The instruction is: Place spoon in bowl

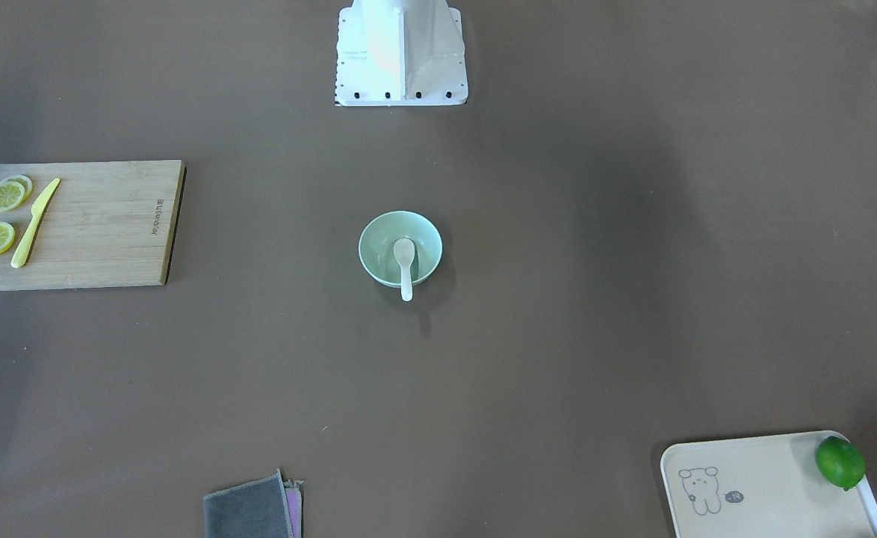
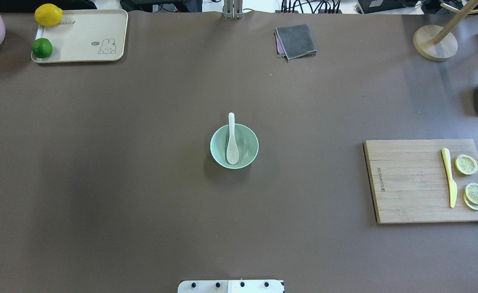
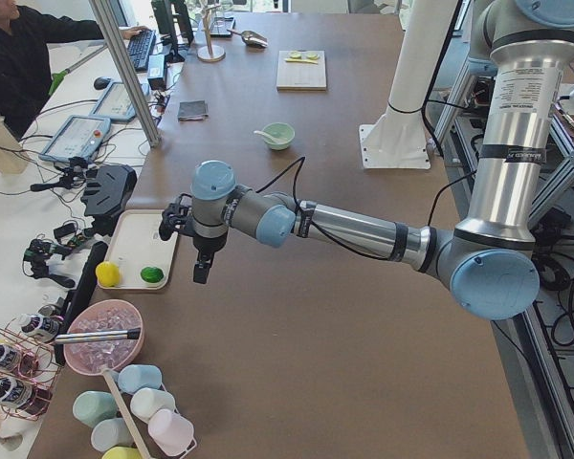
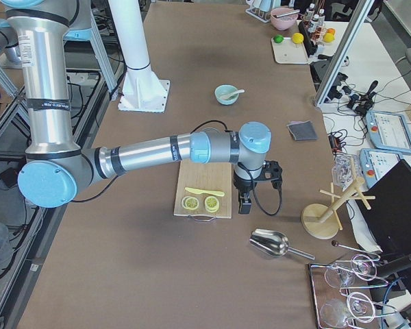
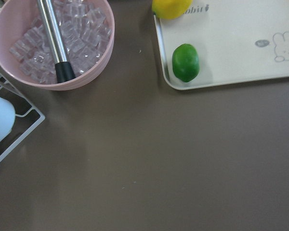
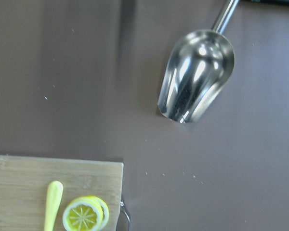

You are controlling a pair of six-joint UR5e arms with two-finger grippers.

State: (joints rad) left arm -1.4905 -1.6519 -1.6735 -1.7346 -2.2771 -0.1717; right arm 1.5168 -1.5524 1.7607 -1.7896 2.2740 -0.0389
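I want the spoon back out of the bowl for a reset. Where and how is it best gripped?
Probably the handle end of the spoon, which juts past the bowl rim on the side away from the robot. Come from above, jaws across the narrow handle; the scoop lies inside.

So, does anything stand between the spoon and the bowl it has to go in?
Nothing visible does. The spoon already lies in the bowl, with its scoop inside and its handle leaning out over the rim on the side away from the robot.
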